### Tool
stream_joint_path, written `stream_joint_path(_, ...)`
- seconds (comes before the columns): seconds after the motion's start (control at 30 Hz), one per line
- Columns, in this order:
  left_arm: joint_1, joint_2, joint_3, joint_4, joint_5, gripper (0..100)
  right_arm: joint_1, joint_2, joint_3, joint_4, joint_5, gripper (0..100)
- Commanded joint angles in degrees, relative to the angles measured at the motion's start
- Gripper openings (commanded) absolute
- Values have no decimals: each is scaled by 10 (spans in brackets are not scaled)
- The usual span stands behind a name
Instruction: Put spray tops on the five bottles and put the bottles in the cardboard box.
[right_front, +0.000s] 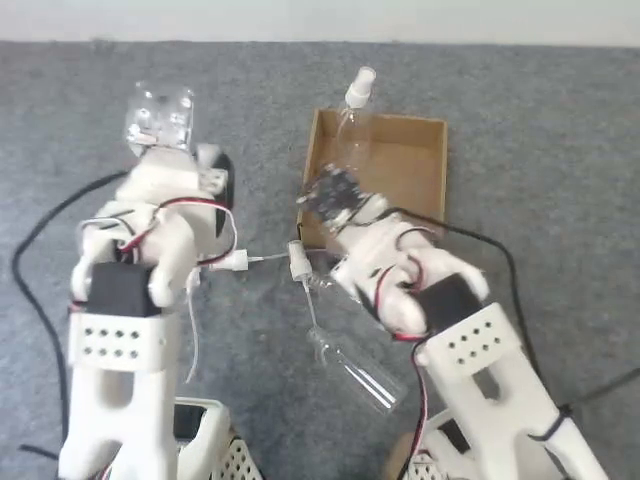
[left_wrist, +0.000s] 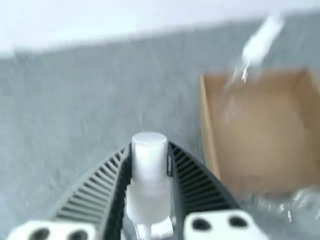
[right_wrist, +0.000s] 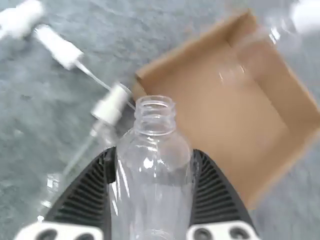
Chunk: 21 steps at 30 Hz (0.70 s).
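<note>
The left arm's fingers (left_wrist: 195, 180) are narrowed onto a white plastic spray top (left_wrist: 148, 170), which stands upright between them. It is held above the grey carpeted counter (right_front: 560, 150), beside the open brown cardboard box (right_front: 380, 118).

The right arm's fingers (right_wrist: 212, 195) clasp a clear plastic bottle (right_wrist: 152, 170) by its body. The bottle's threaded neck is open and bare and points toward the near corner of the box.

Inside the box, a second clear bottle with a white spray top fitted (right_front: 352, 130) leans against the far wall, its top poking out past the rim.

Two loose white spray tops with thin dip tubes (right_front: 238, 261) (right_front: 297, 258) lie on the counter between the arms, just outside the box. A third clear bottle (right_front: 360, 372) lies on its side next to the right arm.
</note>
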Motion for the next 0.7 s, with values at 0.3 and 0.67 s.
stream_joint_path(0.3,-29,-116,-96,11,94,13,-76,-2,61,-182,-63,6)
stream_joint_path(0.67,-15,-133,-85,-47,178,13,-171,-2,164,-336,-70,6)
